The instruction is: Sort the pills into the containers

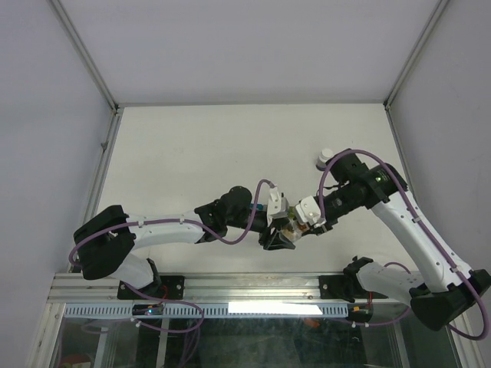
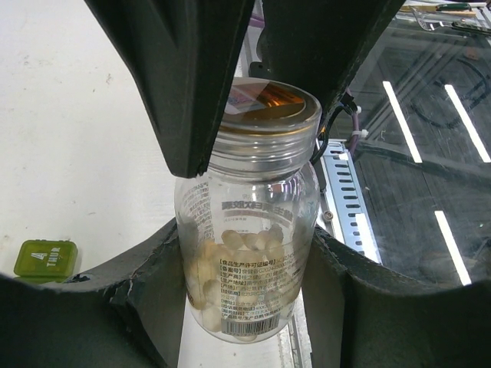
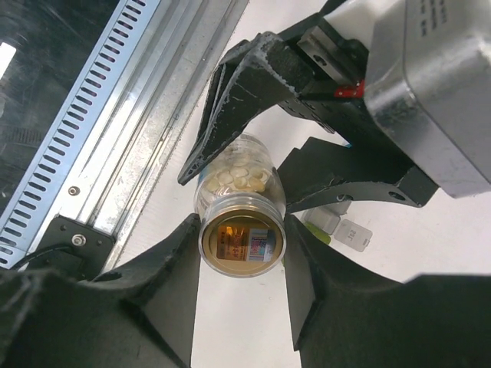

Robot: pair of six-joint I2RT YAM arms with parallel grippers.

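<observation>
Left gripper [image 2: 247, 295] is clamping the pill bottle [image 2: 245, 222] by its body; right gripper [image 3: 239, 264] is pinching the gold cap [image 2: 265, 107]. Uncapping seems underway, needing a twist and lift. Containers [image 2: 46, 259] are lying beyond, at the bottle's eight o'clock.

Pale pills [image 2: 244, 244] in clr bottle [image 2: 247, 184]; green container cell [image 2: 46, 259], lid shut.

The yellow-green compartment lid [image 2: 44, 259], left of the clear pill bottle [image 2: 249, 253], read "4 THUR". The bottle's label bore a barcode and small Chinese print, mostly illegible.
</observation>
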